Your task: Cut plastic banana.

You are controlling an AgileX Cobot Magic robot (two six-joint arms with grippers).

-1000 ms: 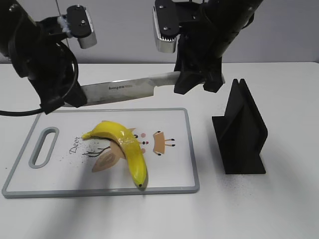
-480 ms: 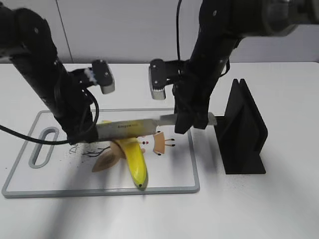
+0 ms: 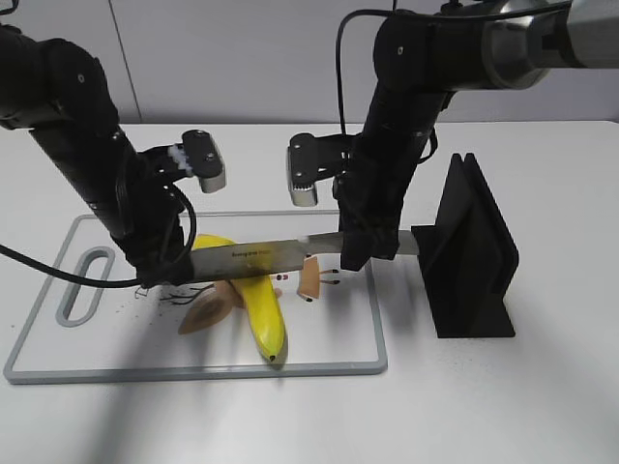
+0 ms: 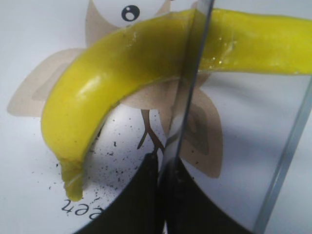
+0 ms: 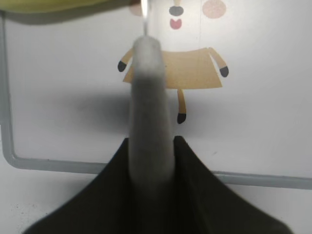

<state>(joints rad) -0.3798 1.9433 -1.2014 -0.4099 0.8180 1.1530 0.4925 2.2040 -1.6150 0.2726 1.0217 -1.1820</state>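
The yellow plastic banana point(image 3: 261, 309) lies on the white cutting board point(image 3: 58, 348). A steel knife point(image 3: 256, 257) lies level across the banana's middle. My left gripper point(image 3: 160, 271) is shut on the blade tip. My right gripper point(image 3: 356, 249) is shut on the knife's grey handle point(image 5: 150, 97). In the left wrist view the blade point(image 4: 187, 97) presses edge-on into the banana point(image 4: 107, 73), and my left gripper point(image 4: 160, 165) pinches the blade. In the right wrist view my right gripper point(image 5: 151, 161) clasps the handle, with a strip of banana point(image 5: 58, 5) at the top.
A black knife stand point(image 3: 469, 256) stands right of the board, close to my right arm. The board has a slotted handle point(image 3: 85, 285) at its left end and cartoon prints point(image 3: 314, 278). Dark specks lie on the board by the banana's stem point(image 4: 73, 185).
Both arms have lowered the knife from well above the board down onto the banana's middle. The banana has kept its place.
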